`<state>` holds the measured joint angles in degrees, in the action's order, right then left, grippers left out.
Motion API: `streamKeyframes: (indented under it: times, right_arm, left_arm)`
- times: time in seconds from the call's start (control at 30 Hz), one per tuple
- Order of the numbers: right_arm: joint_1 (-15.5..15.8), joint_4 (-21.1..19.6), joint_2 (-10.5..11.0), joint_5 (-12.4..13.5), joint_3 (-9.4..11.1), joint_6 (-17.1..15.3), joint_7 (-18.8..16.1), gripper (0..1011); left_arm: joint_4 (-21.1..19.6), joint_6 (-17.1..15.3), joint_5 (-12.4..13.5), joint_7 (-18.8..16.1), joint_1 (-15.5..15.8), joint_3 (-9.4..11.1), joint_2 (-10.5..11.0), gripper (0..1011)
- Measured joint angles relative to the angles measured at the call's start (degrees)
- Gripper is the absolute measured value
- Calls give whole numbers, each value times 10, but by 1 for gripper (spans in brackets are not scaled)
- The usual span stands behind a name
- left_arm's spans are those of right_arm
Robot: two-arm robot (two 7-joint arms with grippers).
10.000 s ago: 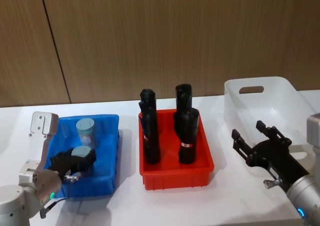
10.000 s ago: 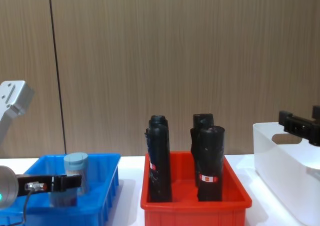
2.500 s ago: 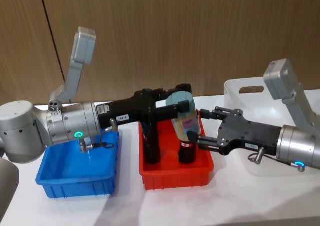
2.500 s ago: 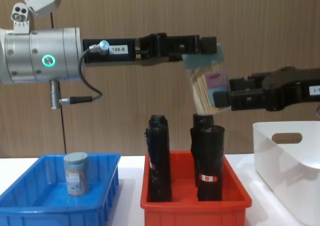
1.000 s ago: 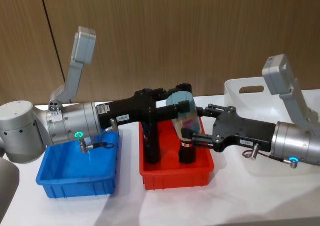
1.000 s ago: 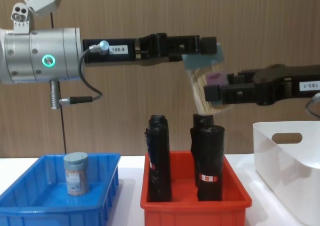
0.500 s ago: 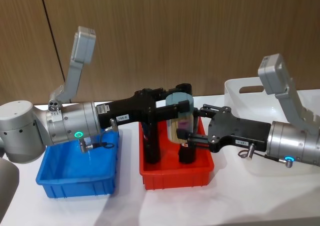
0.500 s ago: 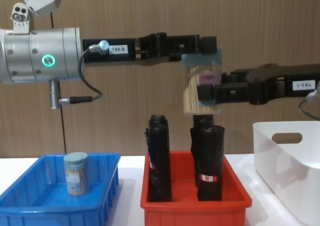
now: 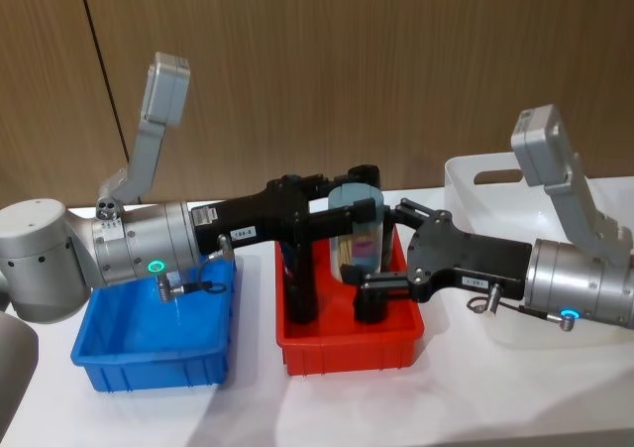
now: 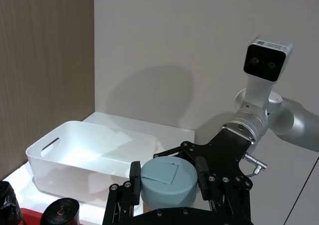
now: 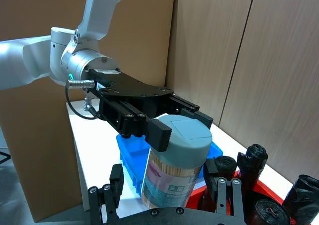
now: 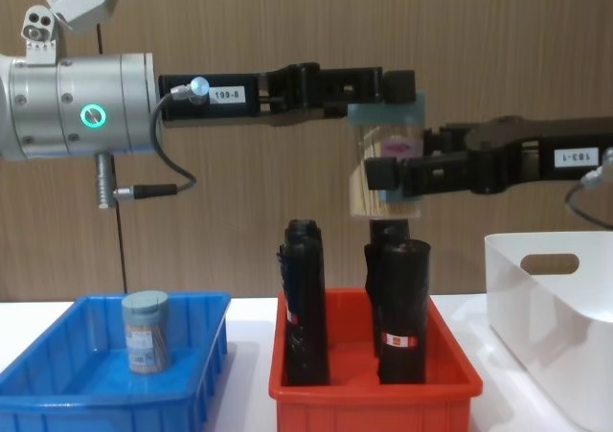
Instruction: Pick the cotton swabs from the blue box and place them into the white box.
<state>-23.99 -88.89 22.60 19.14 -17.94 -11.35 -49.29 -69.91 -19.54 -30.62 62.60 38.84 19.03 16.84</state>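
Mid-air handover over red bin [image 9: 297, 353]: L claw [image 9: 355, 209] clenched on lid of cotton swabs [image 12: 385, 169], jar now upright vs tilted a sec ago, R claw [image 9: 384, 248] slid in, spread round its body, not yet pinching; white box [image 9: 555, 169] next.

A white sticker [image 12: 233, 95] on the black body of the left gripper [image 12: 386, 89] reads "199-8". The right gripper [image 12: 381, 175] carries a similar tag [image 12: 575, 156], upside down, seemingly "183-1". Print on the label [image 11: 167, 184] of the cotton swabs jar [image 11: 180, 135] and on the red-white labels [image 12: 392, 338] of the black rolls [image 12: 397, 288] is too small to read.
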Motion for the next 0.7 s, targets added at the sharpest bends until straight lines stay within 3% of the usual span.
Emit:
streamKeyframes:
  times: [0.7]
  right_arm:
    - [-2,-1,6,16,-5,5,1,1002]
  left_arm:
    - [0,0,-1,0,0,0,0,668]
